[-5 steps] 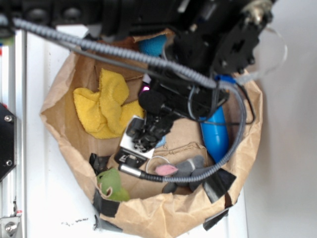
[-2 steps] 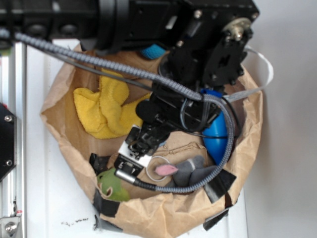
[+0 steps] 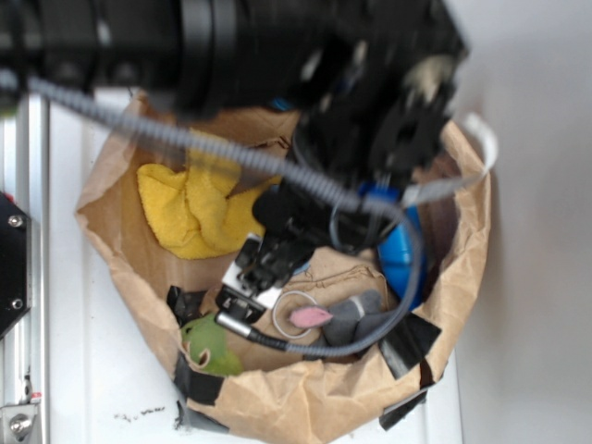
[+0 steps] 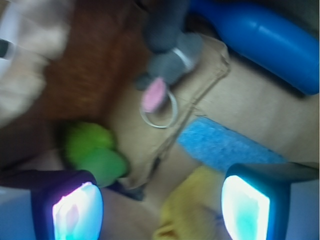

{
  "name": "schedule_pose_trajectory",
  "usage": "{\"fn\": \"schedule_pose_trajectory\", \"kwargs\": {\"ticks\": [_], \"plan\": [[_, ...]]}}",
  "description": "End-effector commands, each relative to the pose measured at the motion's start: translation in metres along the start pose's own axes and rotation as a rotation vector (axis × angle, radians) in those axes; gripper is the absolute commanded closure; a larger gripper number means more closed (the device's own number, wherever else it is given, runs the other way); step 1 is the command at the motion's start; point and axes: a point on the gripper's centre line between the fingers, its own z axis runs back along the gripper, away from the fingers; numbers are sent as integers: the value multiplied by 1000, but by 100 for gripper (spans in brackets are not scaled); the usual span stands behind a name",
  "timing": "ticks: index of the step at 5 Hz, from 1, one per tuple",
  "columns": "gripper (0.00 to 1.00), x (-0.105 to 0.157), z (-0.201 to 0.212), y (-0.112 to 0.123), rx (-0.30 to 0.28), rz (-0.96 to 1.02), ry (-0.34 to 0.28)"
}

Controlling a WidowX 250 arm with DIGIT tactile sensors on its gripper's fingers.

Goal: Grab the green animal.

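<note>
Exterior view: a white tabletop [image 3: 83, 388] carries a rolled-down brown paper bag [image 3: 305, 402], patched along its near rim with black tape [image 3: 196, 384]; a plain grey wall fills the right side and an aluminium rail [image 3: 23, 277] runs down the left. No readable writing shows anywhere. The black WidowX arm [image 3: 305, 55], blurred, reaches over the bag from above, its gripper [image 3: 254, 277] low inside it; from here I cannot tell how far its fingers are spread. The green animal [image 3: 209, 344] lies against the bag's near-left wall, just beside the gripper. A yellow cloth [image 3: 190, 208] sits at the back left, a grey plush animal [image 3: 356, 310] with a pink ear at the front, a blue bottle [image 3: 400, 254] to the right.

Wrist view (rather smeared): the two fingers [image 4: 75, 212] stand well apart, holding nothing. The green animal [image 4: 95, 155] lies just ahead of the left-hand finger, not between them. Beyond it are the grey plush animal [image 4: 172, 55], a wire ring [image 4: 159, 112], a blue sponge-like patch [image 4: 220, 147] and the blue bottle [image 4: 265, 37].
</note>
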Motion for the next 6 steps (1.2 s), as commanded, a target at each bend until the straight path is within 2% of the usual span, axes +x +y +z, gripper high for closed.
{"fn": "schedule_pose_trajectory", "kwargs": {"ticks": [1,2,3,4,5,6], "plan": [[0,12,-9,7,88,-56,3],[0,14,-28,-5,113,-94,62],[0,7,-37,-16,59,-119,103],[0,0,-40,-25,43,-141,114],[0,0,-37,-27,-25,-123,108],[0,0,-37,-27,-25,-123,108]]}}
